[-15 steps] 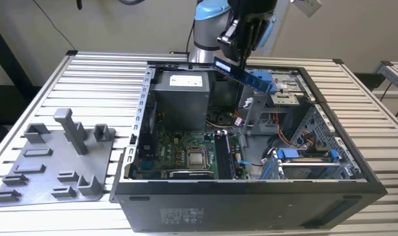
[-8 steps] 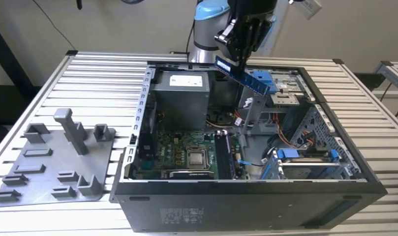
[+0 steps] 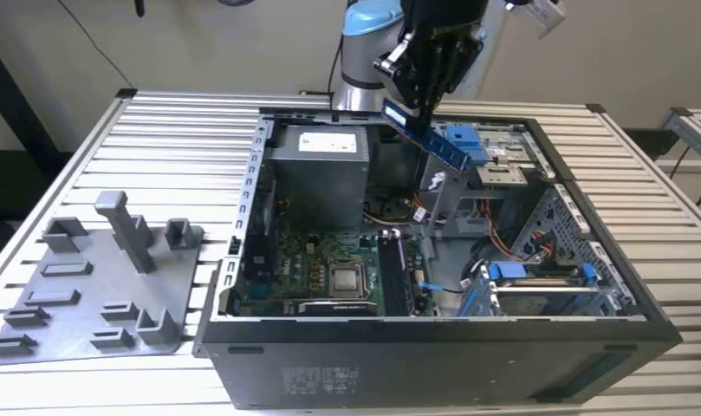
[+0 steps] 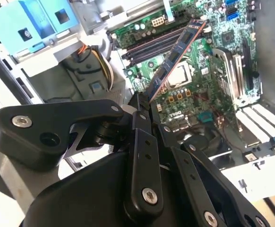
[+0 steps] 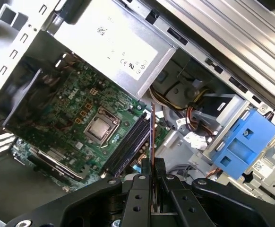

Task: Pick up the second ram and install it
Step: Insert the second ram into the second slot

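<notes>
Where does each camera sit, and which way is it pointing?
Exterior view: off the arm, looking down into the open computer case; the arm and gripper show.
First wrist view: on the wrist, looking past the gripper down at the green board.
Second wrist view: on the wrist, past the gripper's linkage, at that board.
All share the second ram, gripped.

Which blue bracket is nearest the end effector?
The exterior view's upper blue bracket, beside the held second ram; lower blue bracket sits well clear.
</notes>
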Action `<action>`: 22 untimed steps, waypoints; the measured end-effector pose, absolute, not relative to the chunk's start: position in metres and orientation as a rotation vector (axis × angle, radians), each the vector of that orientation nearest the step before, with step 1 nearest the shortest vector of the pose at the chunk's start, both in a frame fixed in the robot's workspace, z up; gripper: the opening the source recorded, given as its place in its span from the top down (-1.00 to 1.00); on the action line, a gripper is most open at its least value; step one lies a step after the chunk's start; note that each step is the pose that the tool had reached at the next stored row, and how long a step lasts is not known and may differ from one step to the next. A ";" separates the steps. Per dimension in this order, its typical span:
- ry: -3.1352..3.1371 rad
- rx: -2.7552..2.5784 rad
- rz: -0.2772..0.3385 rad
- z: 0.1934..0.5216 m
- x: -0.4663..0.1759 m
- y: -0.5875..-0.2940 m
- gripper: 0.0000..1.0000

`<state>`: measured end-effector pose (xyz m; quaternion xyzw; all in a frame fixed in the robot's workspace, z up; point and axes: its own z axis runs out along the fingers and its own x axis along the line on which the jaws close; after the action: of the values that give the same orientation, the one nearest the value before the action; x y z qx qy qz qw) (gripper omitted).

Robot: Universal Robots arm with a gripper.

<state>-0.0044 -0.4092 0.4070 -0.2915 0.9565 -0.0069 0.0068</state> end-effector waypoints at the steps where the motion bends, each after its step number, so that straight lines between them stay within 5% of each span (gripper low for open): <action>1: 2.997 -0.895 -0.022 0.407 -0.004 -0.409 0.72; 22: 3.085 -0.525 -0.024 0.405 -0.004 -0.409 0.72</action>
<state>-0.0044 -0.4092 0.4051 -0.1679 0.9858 -0.0077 0.0059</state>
